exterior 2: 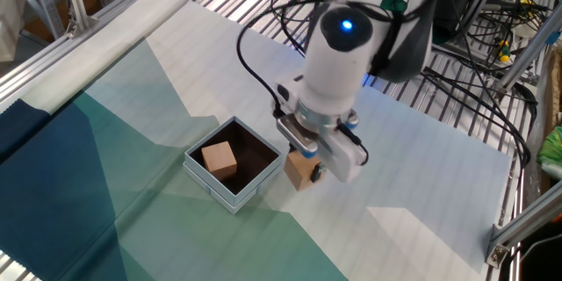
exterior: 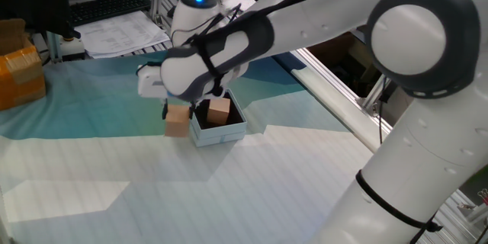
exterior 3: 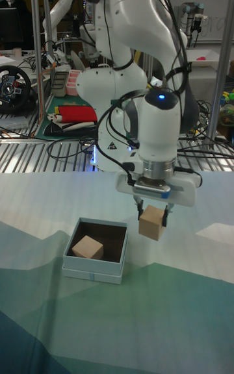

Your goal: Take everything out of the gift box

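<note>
Our claw [exterior 3: 153, 220] pinches one light tan wooden cube [exterior 3: 152, 223] just outside the small pale blue square gift box [exterior 3: 95, 267] mid-counter; the other tan cube [exterior 3: 87, 247] sits inside it

— Where is the hand [exterior: 177, 111]?
— Just beside the gift box [exterior: 219, 131], gripping one wooden cube [exterior: 177, 120].
— And the other cube [exterior: 219, 110]?
— Inside the box.

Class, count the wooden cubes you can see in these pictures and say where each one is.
2. One wooden cube sits inside the gift box. The other cube is held in the gripper, outside the box beside its wall. None appears hidden.
</note>
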{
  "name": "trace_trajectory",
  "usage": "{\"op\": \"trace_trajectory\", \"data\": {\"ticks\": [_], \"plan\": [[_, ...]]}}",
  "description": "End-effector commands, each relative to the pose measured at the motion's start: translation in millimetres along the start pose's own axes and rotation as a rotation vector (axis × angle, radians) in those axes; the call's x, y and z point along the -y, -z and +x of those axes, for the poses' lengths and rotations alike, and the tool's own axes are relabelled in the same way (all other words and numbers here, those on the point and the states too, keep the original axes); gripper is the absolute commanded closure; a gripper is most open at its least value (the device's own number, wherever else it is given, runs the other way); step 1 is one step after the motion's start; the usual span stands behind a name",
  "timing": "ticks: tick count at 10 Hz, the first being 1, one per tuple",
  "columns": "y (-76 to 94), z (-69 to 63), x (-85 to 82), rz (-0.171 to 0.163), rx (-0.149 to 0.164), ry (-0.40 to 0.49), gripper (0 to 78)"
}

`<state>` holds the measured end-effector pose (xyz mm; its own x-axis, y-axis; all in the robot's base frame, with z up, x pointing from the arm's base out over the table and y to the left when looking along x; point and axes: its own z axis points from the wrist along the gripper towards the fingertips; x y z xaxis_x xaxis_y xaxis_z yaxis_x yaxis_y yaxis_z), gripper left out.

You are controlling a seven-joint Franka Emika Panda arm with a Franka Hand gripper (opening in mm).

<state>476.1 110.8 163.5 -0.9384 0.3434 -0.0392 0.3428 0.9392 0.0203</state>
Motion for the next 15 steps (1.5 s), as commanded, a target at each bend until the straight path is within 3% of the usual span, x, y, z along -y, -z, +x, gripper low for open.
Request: {"op": "trace_trajectory", "data": {"ticks": [1, 4, 15], "plan": [[-9.7, -2.1, -4.3, -0.006, 0.018, -0.008, 76.4], [-24.3, -3.9, -7.4, -0.005, 0.030, -0.008, 76.4], [-45.5, -5.4, -9.2, 0.006, 0.052, 0.004, 76.4]]}}
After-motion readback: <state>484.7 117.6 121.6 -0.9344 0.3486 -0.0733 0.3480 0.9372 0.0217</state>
